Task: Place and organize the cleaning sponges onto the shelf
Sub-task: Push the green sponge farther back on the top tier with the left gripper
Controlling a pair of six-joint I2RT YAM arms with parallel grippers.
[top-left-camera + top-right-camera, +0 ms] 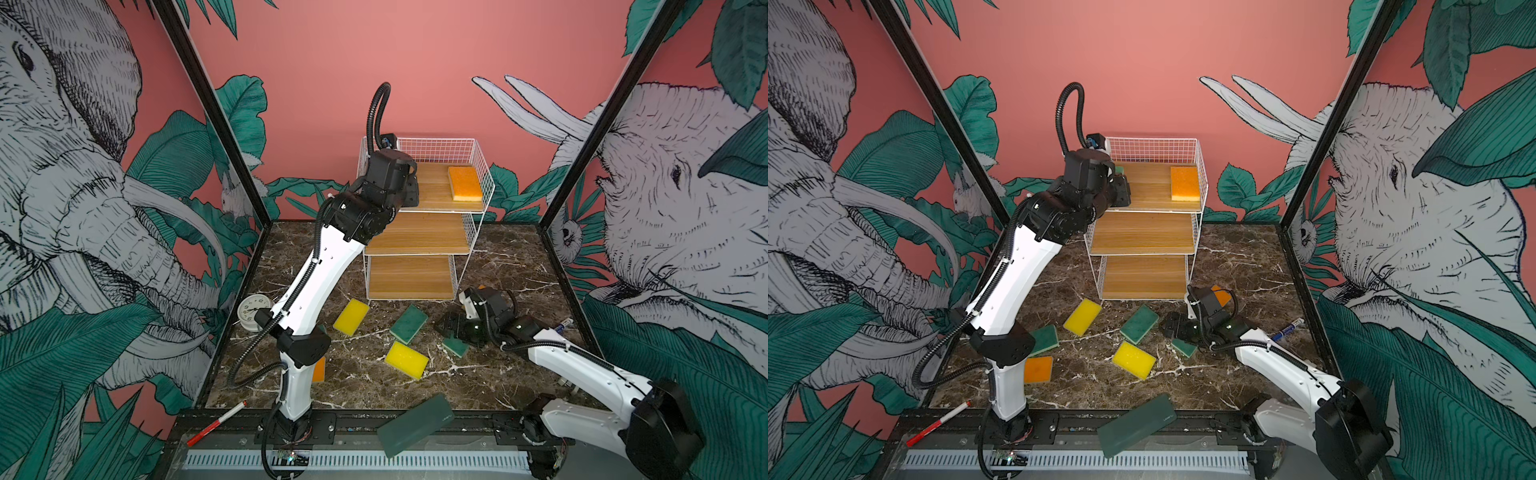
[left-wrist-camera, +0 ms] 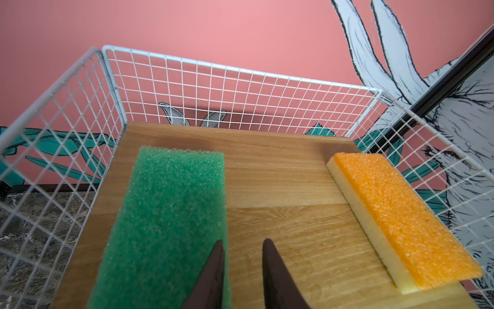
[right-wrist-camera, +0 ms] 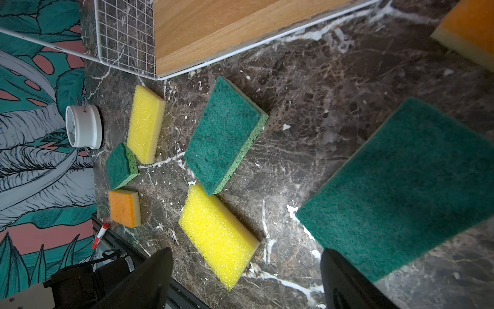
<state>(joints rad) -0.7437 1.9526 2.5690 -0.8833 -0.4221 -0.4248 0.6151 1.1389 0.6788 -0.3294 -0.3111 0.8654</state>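
**Shelf** (image 1: 415,232): white wire rack with three stepped wooden boards, at the back of the worktop (image 1: 498,374).

**Top board, two sponges:** the orange-faced sponge (image 1: 464,183) lies against the shelf's right wire side and shows in both top views and the left wrist view. The light green sponge (image 2: 171,214) lies along the shelf's left side. It is plain only in the left wrist view, since the arm covers nearly all of it from above.

**Left pincer** (image 2: 243,242): over the top board, tips slightly apart with bare wood between them, holding nothing.

**Right pincer** (image 3: 246,251): low before the shelf's right front corner, spread wide, empty.

**Worktop before the shelf, seven sponges:**
- Near yellow sponge (image 1: 351,316), dark-faced sponge (image 1: 408,323) and far yellow sponge (image 1: 406,360).
- Scouring sponge (image 3: 401,187), beside the right pincer.
- Corner orange sponge (image 1: 1221,296), by the shelf's right foot.
- Hidden green sponge (image 1: 1044,338) and low orange sponge (image 1: 1038,369), partly behind the left arm from above and whole only in the right wrist view.
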